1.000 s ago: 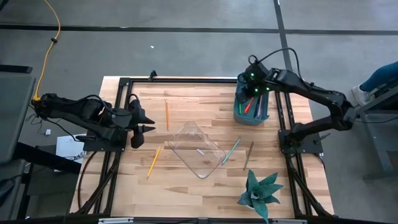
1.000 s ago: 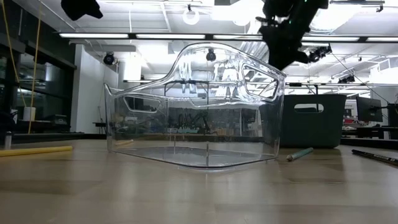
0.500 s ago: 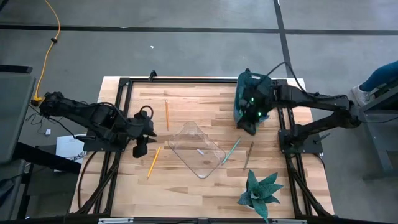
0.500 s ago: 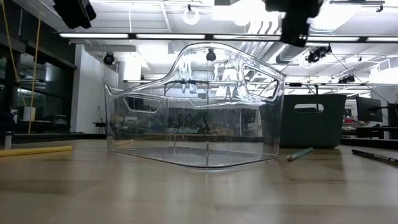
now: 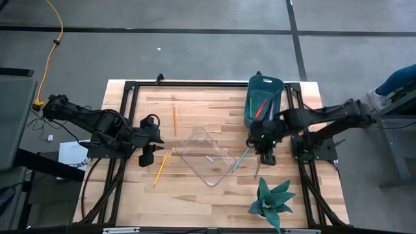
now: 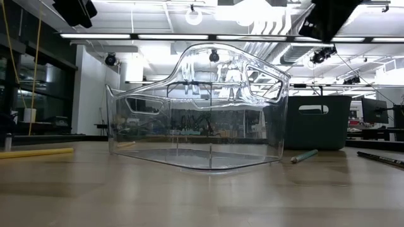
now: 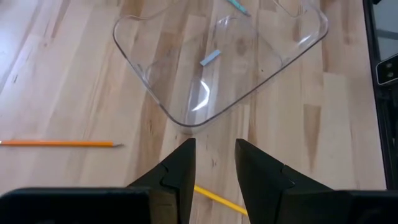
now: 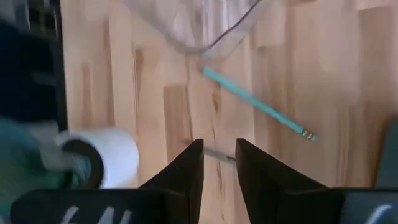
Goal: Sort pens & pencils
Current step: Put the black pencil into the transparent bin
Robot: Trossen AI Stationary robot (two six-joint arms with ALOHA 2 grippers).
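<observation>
Two yellow-orange pencils lie flat on the table, one near the far side [image 5: 174, 119] and one [image 5: 160, 168] left of the clear container [image 5: 205, 155]. A teal pencil [image 5: 242, 157] and a dark pen [image 5: 259, 162] lie to the container's right. Red-orange and green pens [image 5: 260, 108] sit in the teal bin [image 5: 264, 88]. My left gripper [image 5: 151, 140] hovers open over the nearer yellow pencil [image 7: 214, 196]. My right gripper [image 5: 266, 153] hovers open above the dark pen [image 8: 217, 154], with the teal pencil [image 8: 258, 104] just beyond it.
A green plant [image 5: 270, 198] in a white pot [image 8: 99, 155] stands near the table's near-right corner, close to my right gripper. The clear container [image 6: 196, 107] fills the table's middle. Black frame rails run along the left, right and far edges.
My right gripper has swung from above the teal bin toward the table's near edge and now hangs over the dark pen and the teal pencil. My left gripper has shifted a little toward the near edge and turned downward over the yellow pencil. No object has moved.
</observation>
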